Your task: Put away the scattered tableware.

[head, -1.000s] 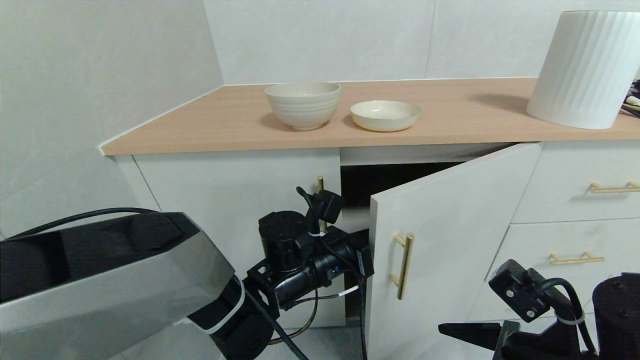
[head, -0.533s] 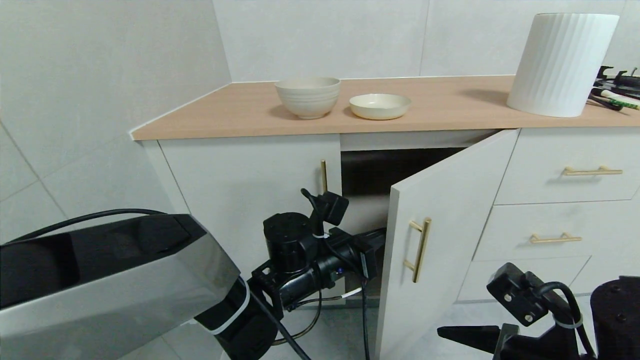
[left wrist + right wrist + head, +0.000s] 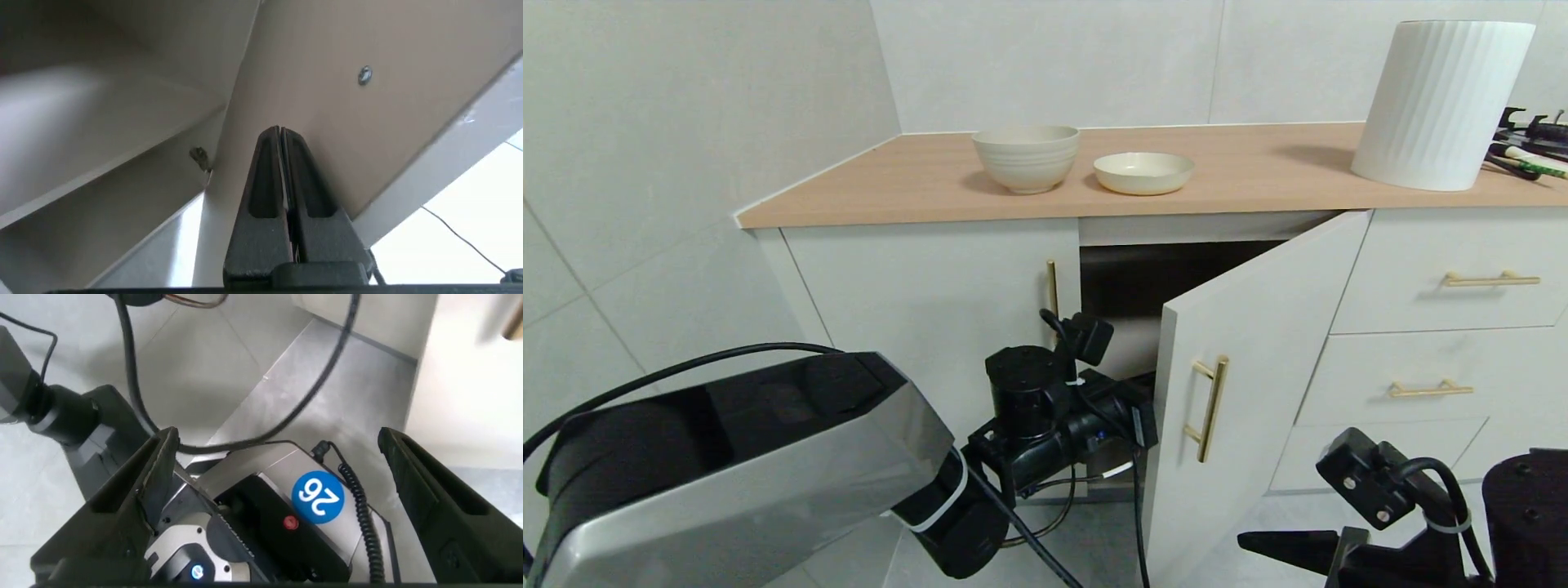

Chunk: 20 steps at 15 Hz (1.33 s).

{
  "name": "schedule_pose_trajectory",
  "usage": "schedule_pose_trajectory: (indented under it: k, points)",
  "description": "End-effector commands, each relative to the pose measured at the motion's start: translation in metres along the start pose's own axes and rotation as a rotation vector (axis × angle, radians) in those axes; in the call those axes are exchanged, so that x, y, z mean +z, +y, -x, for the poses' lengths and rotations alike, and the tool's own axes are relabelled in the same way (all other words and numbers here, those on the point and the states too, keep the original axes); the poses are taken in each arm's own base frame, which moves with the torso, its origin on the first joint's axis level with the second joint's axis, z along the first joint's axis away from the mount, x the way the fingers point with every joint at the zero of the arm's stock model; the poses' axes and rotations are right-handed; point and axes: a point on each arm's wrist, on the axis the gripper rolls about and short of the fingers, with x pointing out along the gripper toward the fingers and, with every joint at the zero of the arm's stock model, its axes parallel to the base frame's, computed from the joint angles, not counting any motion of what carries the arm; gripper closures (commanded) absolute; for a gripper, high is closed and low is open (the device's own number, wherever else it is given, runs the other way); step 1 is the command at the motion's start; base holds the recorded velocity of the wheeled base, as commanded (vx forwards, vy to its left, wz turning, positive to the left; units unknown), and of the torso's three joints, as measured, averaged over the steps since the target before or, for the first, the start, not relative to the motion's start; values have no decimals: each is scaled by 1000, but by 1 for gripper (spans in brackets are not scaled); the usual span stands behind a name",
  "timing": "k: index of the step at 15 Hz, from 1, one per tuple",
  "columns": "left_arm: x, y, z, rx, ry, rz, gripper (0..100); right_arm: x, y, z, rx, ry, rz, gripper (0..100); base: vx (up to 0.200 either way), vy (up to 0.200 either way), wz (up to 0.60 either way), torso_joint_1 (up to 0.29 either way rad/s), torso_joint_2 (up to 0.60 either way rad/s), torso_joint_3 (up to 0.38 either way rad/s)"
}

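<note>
The left pincer (image 3: 279, 135) is clenched on nothing, its fingers pressed together against the inner face of the half-open door (image 3: 1258, 343), low at the cupboard (image 3: 1168, 278) mouth. The right pincer (image 3: 278, 438) is released, jaws spread wide, hanging lower and on the far side of the door from the left one.

The tableware stands on the worktop (image 3: 1258, 175), well above both pincers. The bowl (image 3: 1025, 158) sits up and slightly to the left of the left pincer, and the dish (image 3: 1143, 172) is almost straight above it, just beside the bowl. Both pieces are round and upright, so no axis favours a grip angle.

The left arm looks nearer to both. It would have to draw back clear of the door and rise past the worktop edge before reaching either.
</note>
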Motion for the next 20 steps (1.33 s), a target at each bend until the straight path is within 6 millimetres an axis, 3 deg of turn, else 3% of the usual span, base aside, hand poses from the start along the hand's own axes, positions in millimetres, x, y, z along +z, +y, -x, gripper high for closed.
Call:
schedule_pose_trajectory:
  k: [1, 5, 6, 11, 14, 18, 20]
  points:
    - [-5, -17, -3, -21, 6, -5, 100, -3, 4, 1, 22, 13, 10, 0, 0, 0, 0, 0, 0, 0]
    - [-28, -104, 7, -199, 86, -60, 100, -24, 16, 15, 131, 68, 122, 0, 0, 0, 0, 0, 0, 0]
    - [-33, -110, 11, -212, 106, -77, 100, -28, 16, 19, 166, 80, 160, 0, 0, 0, 0, 0, 0, 0]
    - [-26, -89, 12, -157, 93, -80, 100, -27, 16, 23, 184, 60, 191, 0, 0, 0, 0, 0, 0, 0]
    - [3, -68, 27, -83, 62, -81, 100, -14, 12, 19, 153, -20, 168, 0, 0, 0, 0, 0, 0, 0]
    - [59, -44, 81, 68, 76, -103, 100, 9, 0, 11, 29, -98, 82, 0, 0, 0, 0, 0, 0, 0]
    - [86, -34, 122, 165, 95, -185, 100, 23, -2, 3, -65, -158, 68, 0, 0, 0, 0, 0, 0, 0]
